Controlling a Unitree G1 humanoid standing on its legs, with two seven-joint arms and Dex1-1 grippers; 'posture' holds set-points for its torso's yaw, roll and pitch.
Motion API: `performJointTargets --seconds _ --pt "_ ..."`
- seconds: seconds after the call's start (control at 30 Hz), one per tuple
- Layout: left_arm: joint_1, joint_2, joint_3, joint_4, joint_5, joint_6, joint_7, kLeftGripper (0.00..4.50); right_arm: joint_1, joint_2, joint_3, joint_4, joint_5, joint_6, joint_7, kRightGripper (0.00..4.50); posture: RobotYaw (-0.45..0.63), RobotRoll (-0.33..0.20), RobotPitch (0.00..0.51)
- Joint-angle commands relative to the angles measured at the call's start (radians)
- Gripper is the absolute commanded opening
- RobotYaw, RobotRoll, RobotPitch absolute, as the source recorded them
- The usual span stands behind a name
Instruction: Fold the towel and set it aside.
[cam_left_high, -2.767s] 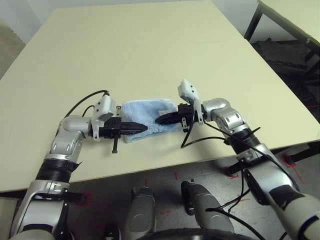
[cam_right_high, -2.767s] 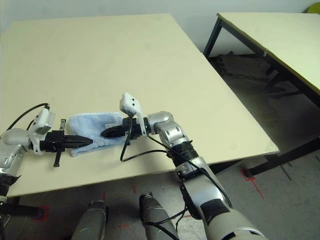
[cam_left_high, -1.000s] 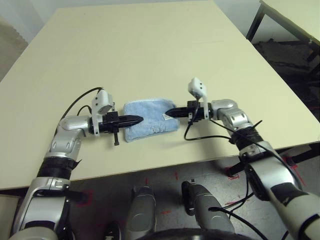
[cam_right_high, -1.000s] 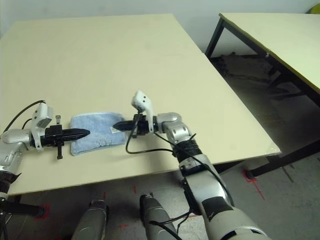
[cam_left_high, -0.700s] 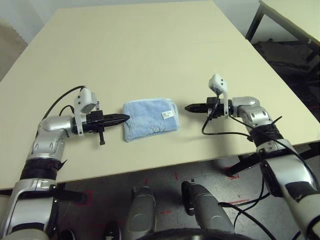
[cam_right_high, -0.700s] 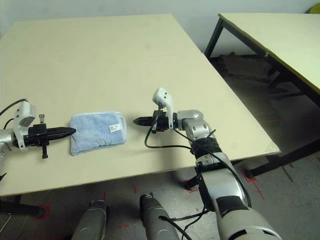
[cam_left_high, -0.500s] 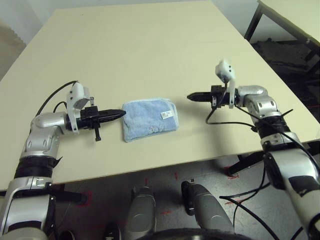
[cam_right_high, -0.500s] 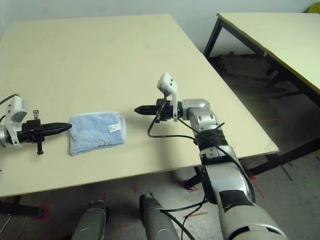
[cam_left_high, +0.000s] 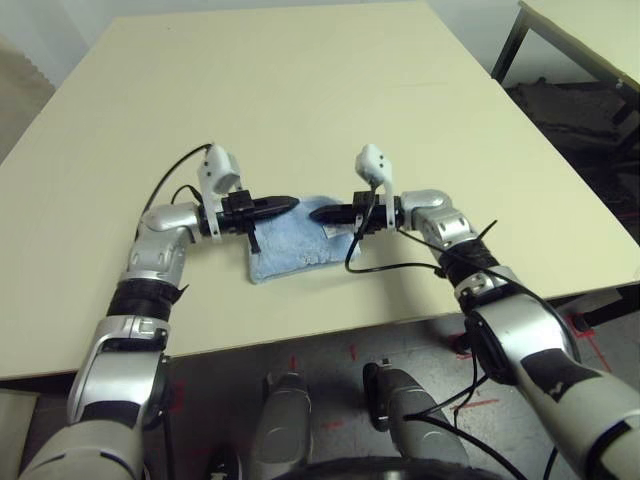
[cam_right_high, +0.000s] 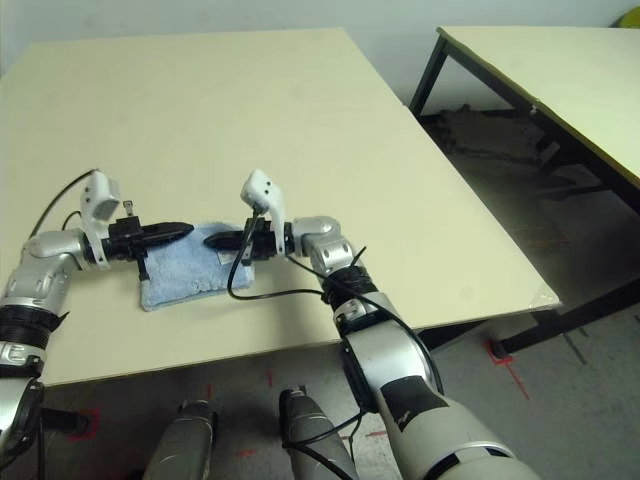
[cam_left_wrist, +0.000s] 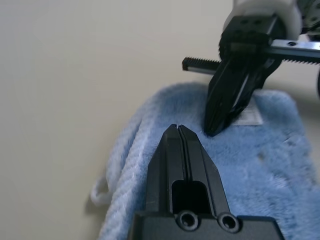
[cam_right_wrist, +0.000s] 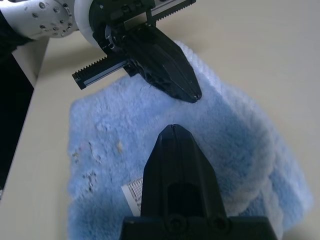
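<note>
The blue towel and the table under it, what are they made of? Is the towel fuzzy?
The towel looks like soft terry cloth: its light blue surface is nubbly with little loops, so yes, fuzzy. Its edge is paler and ropey. The table looks like a smooth, matt cream board, perhaps laminate over wood; its core cannot be seen.

I see a small light blue terry towel (cam_left_high: 296, 244) with a white label (cam_right_wrist: 134, 194) printed in dark lines and paler, whitish edging, lying on a plain cream tabletop (cam_left_high: 300, 90), under two black grippers on silver arms.
</note>
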Motion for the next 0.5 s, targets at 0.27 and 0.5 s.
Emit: performJointTargets --seconds 0.27,0.5 --pt "0.109 0.167 0.054 0.02 0.003 -0.028 -0.067 0.04 0.029 -0.169 -0.018 0.008 -0.031 -0.026 0.07 0.0 0.05 0.0 0.152" --pt "0.159 0.268 0.139 0.015 -0.045 -0.047 -0.122 0.01 -0.025 -0.28 -0.077 0.014 0.004 0.116 0.102 0.17 0.06 0.0 0.151"
